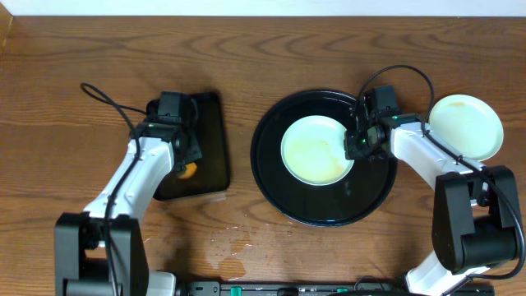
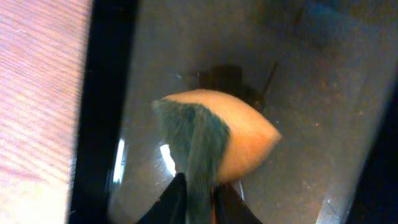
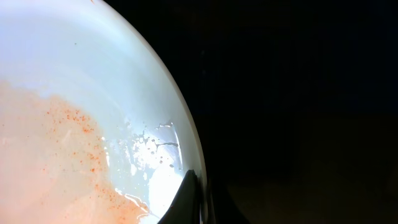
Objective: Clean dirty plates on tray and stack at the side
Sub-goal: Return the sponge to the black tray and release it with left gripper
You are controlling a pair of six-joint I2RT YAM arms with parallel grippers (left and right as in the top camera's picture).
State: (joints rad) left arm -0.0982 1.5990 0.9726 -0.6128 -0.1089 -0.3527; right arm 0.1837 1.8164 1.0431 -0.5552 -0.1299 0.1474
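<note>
Mint plate (image 1: 315,150), frame centre, on round tray (image 1: 271,177), wet orange film on it; right pincer (image 1: 358,146) pressed together on its rim. Pale plate (image 1: 465,125) off-tray, upper right on worktop (image 1: 99,49). Left pincer (image 2: 200,199) straddles sponge (image 2: 242,140); grip or release cannot be told.

From overhead you see only an orange sliver of the sponge (image 1: 189,171) under the left arm (image 1: 136,177); the right wrist view crops the plate (image 3: 74,93) (top, left and bottom edges).

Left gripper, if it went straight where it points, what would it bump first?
Probably the orange-and-green sponge, right at its jaws, above the rectangular black tray.
</note>
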